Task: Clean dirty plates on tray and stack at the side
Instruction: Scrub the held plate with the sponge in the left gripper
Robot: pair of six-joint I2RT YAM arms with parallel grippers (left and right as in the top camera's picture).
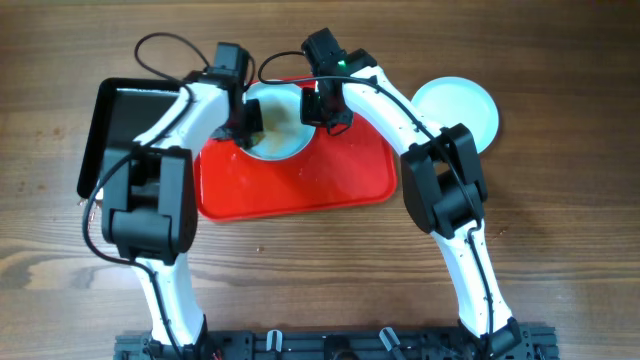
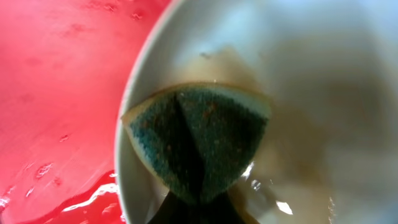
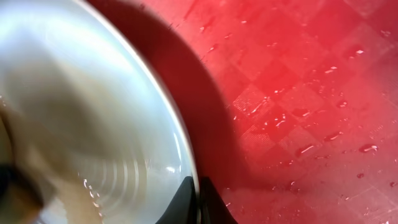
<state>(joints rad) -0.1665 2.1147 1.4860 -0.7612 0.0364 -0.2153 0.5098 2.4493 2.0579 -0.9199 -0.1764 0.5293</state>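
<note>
The sponge, clamped in the left gripper, scrubs the tray's twelve-o'clock plate; the right gripper pinches its rim. Next, seemingly: stack it aside.

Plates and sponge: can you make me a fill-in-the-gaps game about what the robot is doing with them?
1. The left gripper presses a ____ onto the plate.
2. The right gripper pinches that plate by its ____.
3. The tray under that plate is coloured ____.
4. A second plate sits off the tray, on the wooden ____.

Missing words: sponge; rim; red; table.
</note>
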